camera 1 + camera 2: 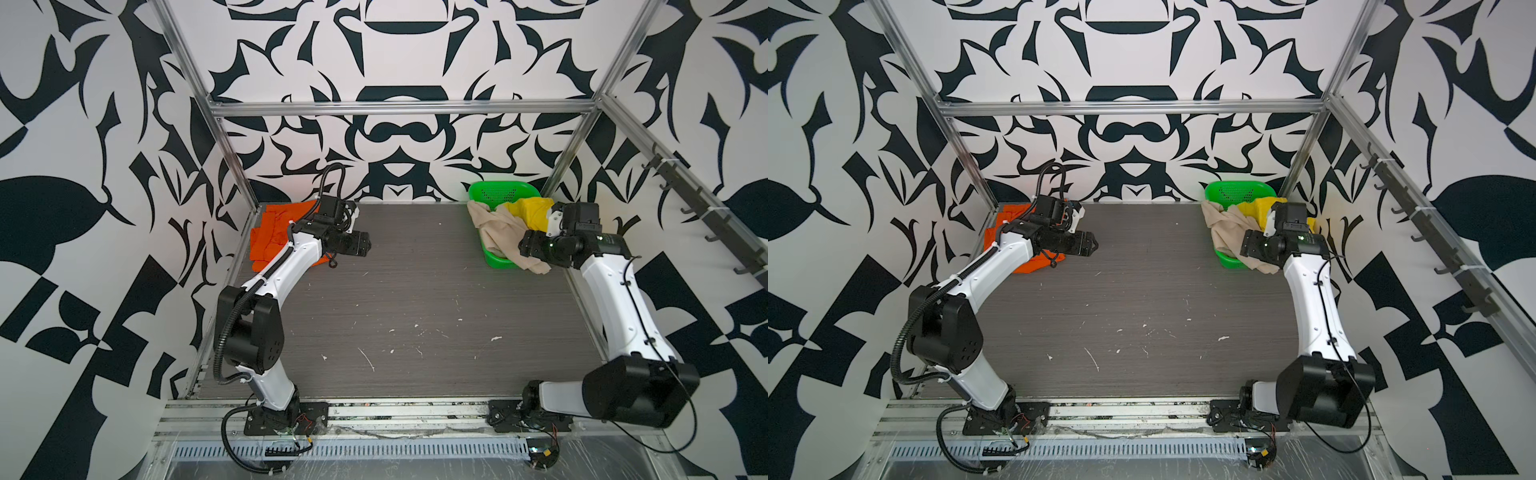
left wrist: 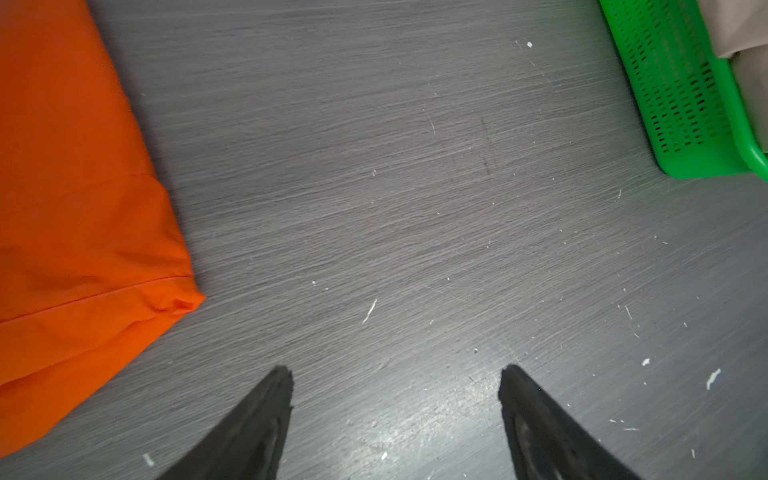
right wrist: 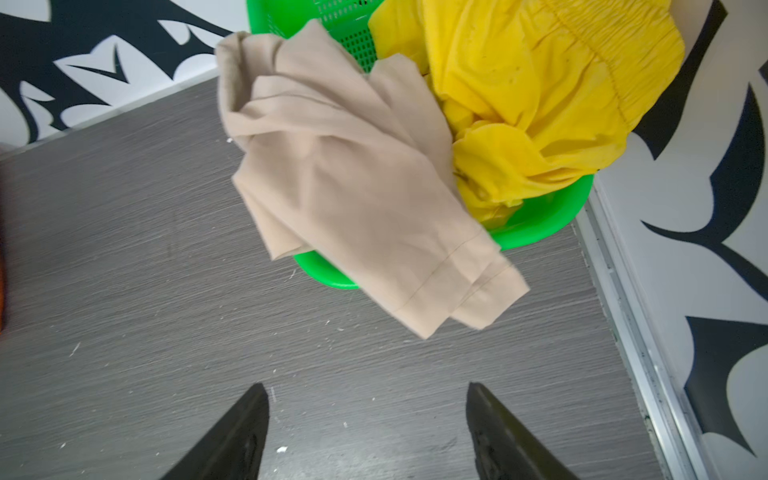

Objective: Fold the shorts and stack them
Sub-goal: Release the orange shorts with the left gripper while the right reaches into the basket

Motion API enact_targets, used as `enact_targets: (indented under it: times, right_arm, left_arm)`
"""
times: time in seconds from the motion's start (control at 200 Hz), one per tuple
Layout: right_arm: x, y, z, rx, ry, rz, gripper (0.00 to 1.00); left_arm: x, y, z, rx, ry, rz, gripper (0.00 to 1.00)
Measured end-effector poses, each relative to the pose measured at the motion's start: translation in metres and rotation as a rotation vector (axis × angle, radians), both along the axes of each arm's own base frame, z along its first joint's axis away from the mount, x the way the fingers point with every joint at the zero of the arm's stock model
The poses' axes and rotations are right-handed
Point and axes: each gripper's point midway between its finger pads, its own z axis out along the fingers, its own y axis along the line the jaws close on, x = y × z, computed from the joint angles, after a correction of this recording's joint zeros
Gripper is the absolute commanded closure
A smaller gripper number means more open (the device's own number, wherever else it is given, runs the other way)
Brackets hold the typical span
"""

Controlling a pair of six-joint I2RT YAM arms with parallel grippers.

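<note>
1. Found bright orange cloth shorts (image 1: 270, 237) folded flat at the far left corner of the grey wood-grain table (image 2: 415, 208); judged the stack's base.
2. Found beige cloth shorts (image 3: 353, 187) draped over the rim of the green perforated plastic basket (image 3: 540, 224), with crumpled yellow cloth shorts (image 3: 519, 95) inside; judged awaiting folding.
3. Found left gripper (image 2: 397, 370) and right gripper (image 3: 366, 385) spread wide, holding nothing.
4. Counted three shorts, one basket, two grippers.

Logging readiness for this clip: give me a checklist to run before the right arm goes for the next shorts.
1. Right gripper open, empty: ok.
2. Left gripper open, empty: ok.
3. Beige shorts draped over green basket rim, exposed: ok.
4. Yellow shorts untangled from beige: cannot tell.
5. Orange shorts neatly folded: cannot tell, partly hidden in both top views.
6. Table middle free of cloth: ok.
</note>
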Motion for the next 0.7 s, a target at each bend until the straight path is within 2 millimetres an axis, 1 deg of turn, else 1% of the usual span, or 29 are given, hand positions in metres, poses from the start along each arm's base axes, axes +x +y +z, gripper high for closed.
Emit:
enact_targets:
  times: [0.135, 0.155, 0.195, 0.27, 0.29, 0.315, 0.445, 0.55, 0.7]
  right_arm:
    - [0.008, -0.013, -0.008, 0.007, 0.03, 0.012, 0.19]
    - [0.01, -0.015, -0.009, 0.008, 0.034, 0.016, 0.16]
    - [0.013, -0.016, -0.012, 0.013, 0.042, 0.022, 0.15]
    - [0.018, -0.017, -0.015, 0.021, 0.051, 0.04, 0.06]
    - [0.02, -0.017, -0.016, 0.025, 0.051, 0.046, 0.01]
    - [0.022, -0.016, -0.017, 0.028, 0.053, 0.057, 0.01]
    - [0.032, -0.01, -0.026, 0.074, 0.058, 0.085, 0.0]
    - [0.044, -0.008, -0.035, 0.099, 0.064, 0.091, 0.0]
    - [0.073, -0.011, -0.049, 0.12, 0.074, 0.1, 0.01]
  left_arm:
    - [-0.003, -0.02, 0.004, -0.03, -0.018, -0.022, 0.18]
    - [-0.004, -0.024, 0.004, -0.033, -0.021, -0.027, 0.18]
    - [-0.004, -0.029, 0.006, -0.04, -0.026, -0.033, 0.18]
    - [-0.007, -0.038, 0.008, -0.055, -0.031, -0.046, 0.18]
    - [-0.008, -0.04, 0.008, -0.058, -0.031, -0.048, 0.18]
    - [-0.008, -0.042, 0.008, -0.061, -0.031, -0.051, 0.18]
    - [-0.008, -0.044, 0.008, -0.071, -0.033, -0.044, 0.19]
    - [-0.008, -0.043, 0.005, -0.072, -0.025, -0.038, 0.19]
    - [-0.007, -0.042, 0.006, -0.073, -0.029, -0.029, 0.19]
